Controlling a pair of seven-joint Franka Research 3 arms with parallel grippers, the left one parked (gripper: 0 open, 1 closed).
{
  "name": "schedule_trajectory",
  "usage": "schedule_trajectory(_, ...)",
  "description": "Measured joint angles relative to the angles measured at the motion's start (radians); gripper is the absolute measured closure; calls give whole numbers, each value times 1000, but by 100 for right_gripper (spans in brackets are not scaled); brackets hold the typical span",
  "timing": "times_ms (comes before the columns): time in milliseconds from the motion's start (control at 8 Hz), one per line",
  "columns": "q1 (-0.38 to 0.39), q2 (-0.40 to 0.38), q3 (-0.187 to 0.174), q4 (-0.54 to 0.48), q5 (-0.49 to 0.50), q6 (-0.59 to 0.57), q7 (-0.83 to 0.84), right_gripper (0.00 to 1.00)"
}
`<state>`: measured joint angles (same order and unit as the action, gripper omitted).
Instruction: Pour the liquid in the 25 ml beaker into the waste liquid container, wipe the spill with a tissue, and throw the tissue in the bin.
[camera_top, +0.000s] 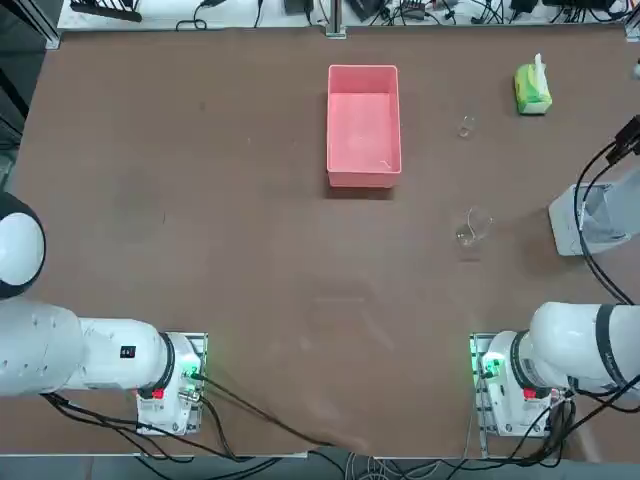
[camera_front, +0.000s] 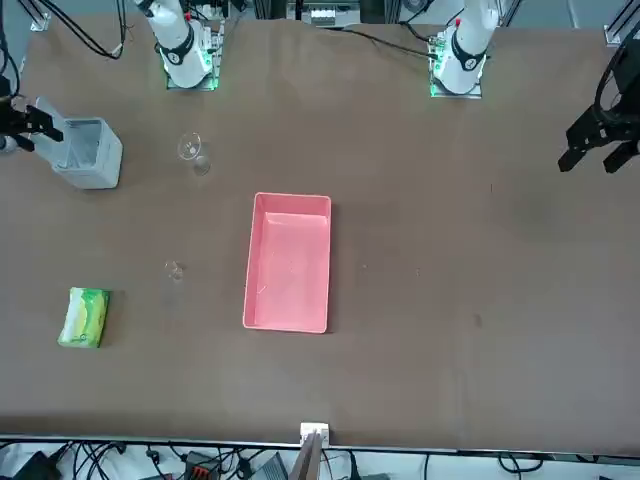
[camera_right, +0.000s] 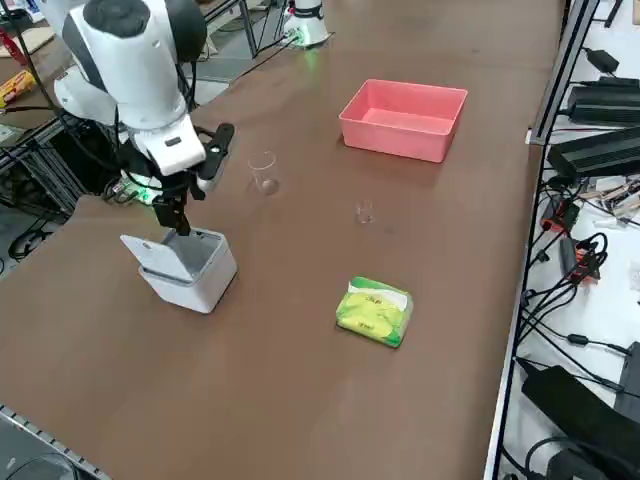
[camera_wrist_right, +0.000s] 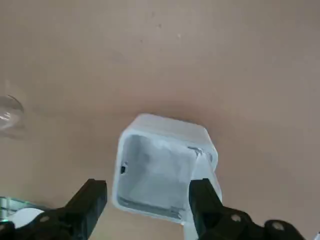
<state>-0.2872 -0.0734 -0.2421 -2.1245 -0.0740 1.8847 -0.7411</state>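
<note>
My right gripper (camera_right: 178, 218) hangs open just above the bin (camera_right: 186, 268), a small light grey box near the table's right edge. In the wrist view its two black fingers (camera_wrist_right: 90, 200) straddle the bin's near rim (camera_wrist_right: 150, 207), with nothing between them. The tissue does not show; I only see the bin's pale inside (camera_wrist_right: 155, 170). The tiny 25 ml beaker (camera_top: 466, 125) stands upright between the tissue pack and the pink waste liquid container (camera_top: 363, 180). I cannot make out any liquid.
A larger clear beaker (camera_top: 470, 228) stands between the bin (camera_top: 585, 222) and the table's middle. A yellow-green tissue pack (camera_top: 533, 90) lies at the far right. Cables and equipment run along the table's far edge.
</note>
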Motion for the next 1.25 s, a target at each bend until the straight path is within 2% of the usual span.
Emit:
schedule_trajectory(125,2,-1,10,48,23,-45,0,0)
schedule_trajectory(250,2,-2,39,107,38,-96,10,0)
schedule_trajectory(500,8,-2,136,249,45,-219,128,0)
schedule_trajectory(625,22,1,170,317,45,-277,200,0)
schedule_trajectory(750,47,10,186,384,46,-337,286,0)
schedule_trajectory(1250,186,107,191,648,45,-523,611,0)
